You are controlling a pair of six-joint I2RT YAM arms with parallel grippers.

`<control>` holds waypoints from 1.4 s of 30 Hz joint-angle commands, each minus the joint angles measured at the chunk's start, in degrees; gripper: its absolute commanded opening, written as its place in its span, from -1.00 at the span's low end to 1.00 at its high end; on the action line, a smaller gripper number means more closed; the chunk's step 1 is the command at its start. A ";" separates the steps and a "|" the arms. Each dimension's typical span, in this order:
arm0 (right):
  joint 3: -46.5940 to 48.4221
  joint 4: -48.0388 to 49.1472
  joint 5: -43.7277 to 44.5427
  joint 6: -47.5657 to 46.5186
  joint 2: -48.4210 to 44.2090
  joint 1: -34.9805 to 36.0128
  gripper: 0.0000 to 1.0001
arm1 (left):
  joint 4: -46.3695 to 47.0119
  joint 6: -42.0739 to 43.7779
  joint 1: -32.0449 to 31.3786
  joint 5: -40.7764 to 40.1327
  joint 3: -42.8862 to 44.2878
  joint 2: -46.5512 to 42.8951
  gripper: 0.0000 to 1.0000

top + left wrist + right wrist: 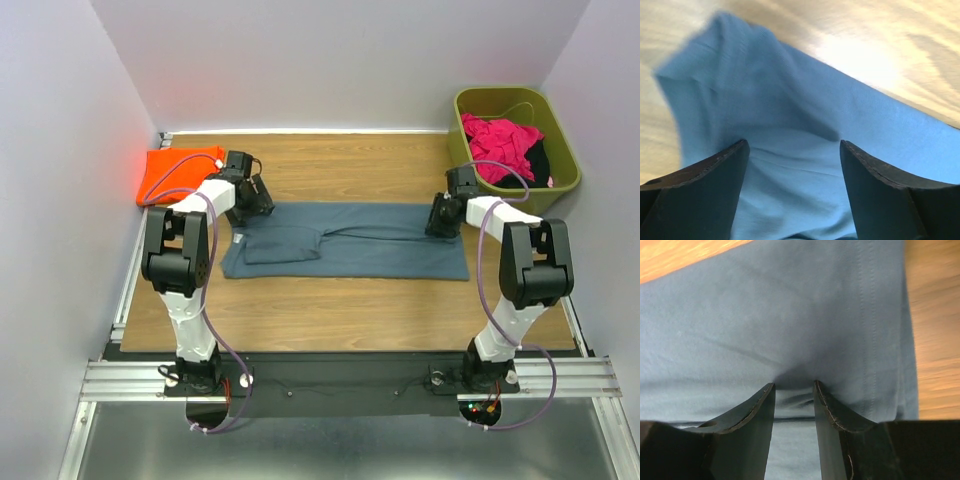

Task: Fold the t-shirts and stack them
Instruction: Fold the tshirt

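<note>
Shirt [380, 250], blue-grey: left jaws apart, cloth between them; right jaws part open on cloth pucker.

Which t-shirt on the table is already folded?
The orange t-shirt, a compact bundle at the far left corner; the blue-grey t-shirt lies spread long across the middle.

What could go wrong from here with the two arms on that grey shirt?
The left gripper is open over the blue-grey t-shirt while the right gripper is only part open on it, so a lift now could leave the shirt behind. The folded orange t-shirt lies close by the left gripper; a wide swing might knock it.
</note>
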 commanded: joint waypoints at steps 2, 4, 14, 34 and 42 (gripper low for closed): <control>2.65 -3.16 2.11 -4.51 -1.64 0.85 -0.14 | -1.26 0.81 -0.28 0.05 3.54 -4.03 0.75; 3.27 -3.16 -0.44 -5.65 -4.10 3.22 -0.14 | -1.52 1.34 -0.19 -2.40 2.84 -8.51 0.77; 4.94 2.01 -22.73 -7.15 -10.61 19.75 -0.14 | -1.44 7.22 -0.28 -5.33 -18.66 -28.37 0.65; 10.22 13.27 -33.49 -2.93 5.65 32.50 -0.14 | 10.16 9.60 -0.28 2.33 -31.88 -27.60 0.28; 9.86 14.77 -33.67 -2.23 7.32 32.85 -0.14 | 10.52 10.04 -0.98 3.65 -31.97 -26.37 0.11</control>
